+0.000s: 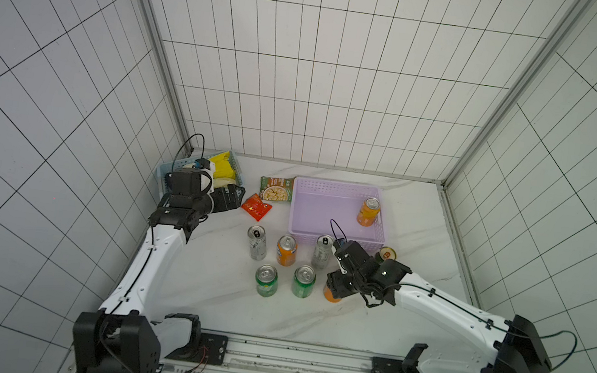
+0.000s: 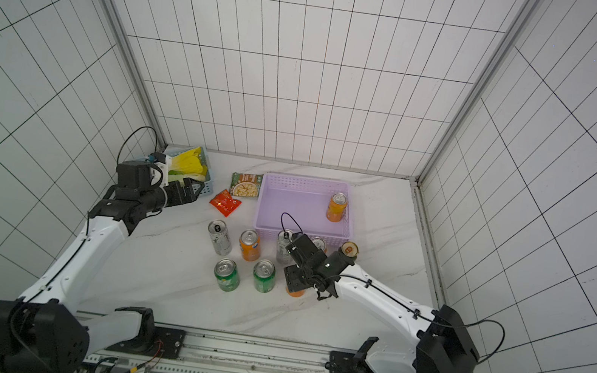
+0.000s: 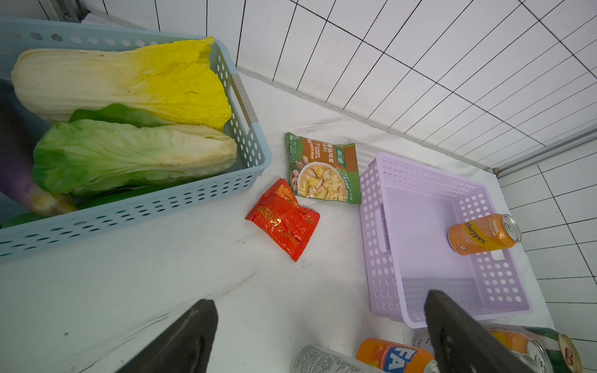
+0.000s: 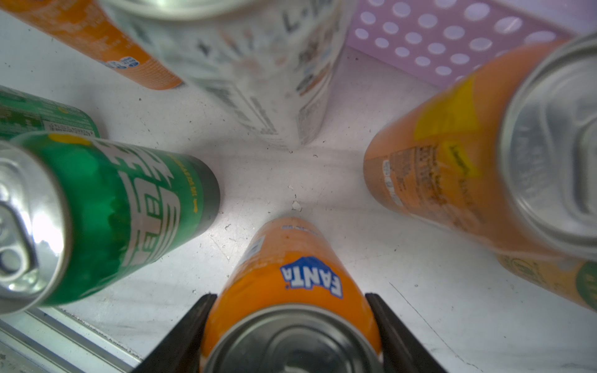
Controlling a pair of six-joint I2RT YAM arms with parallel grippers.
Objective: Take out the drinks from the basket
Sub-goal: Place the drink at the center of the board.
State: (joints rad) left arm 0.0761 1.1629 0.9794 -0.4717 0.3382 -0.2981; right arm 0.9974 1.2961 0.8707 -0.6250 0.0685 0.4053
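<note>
The lilac basket point(image 1: 332, 186) point(image 2: 301, 183) point(image 3: 420, 164) sits at the back of the table. One orange can point(image 1: 368, 211) point(image 2: 337, 207) point(image 3: 481, 234) stands inside it by the right wall. In front of it several drinks stand on the table, among them a silver-white can point(image 1: 256, 243), an orange one point(image 1: 286, 250) and a green one point(image 1: 266, 280). My right gripper point(image 1: 333, 289) point(image 4: 290, 297) is shut on an orange Fanta can point(image 4: 290, 258) point(image 2: 293, 293) at the group's front right, its base at the tabletop. My left gripper point(image 1: 232, 196) point(image 3: 319, 300) stands open and empty by the blue basket.
A light blue basket point(image 1: 166, 173) point(image 3: 248, 155) of cabbages fills the back left corner. A green packet point(image 1: 276, 189) and a red packet point(image 1: 256, 207) lie between the two baskets. A dark green and orange can point(image 1: 386, 253) stands beside the right arm's wrist.
</note>
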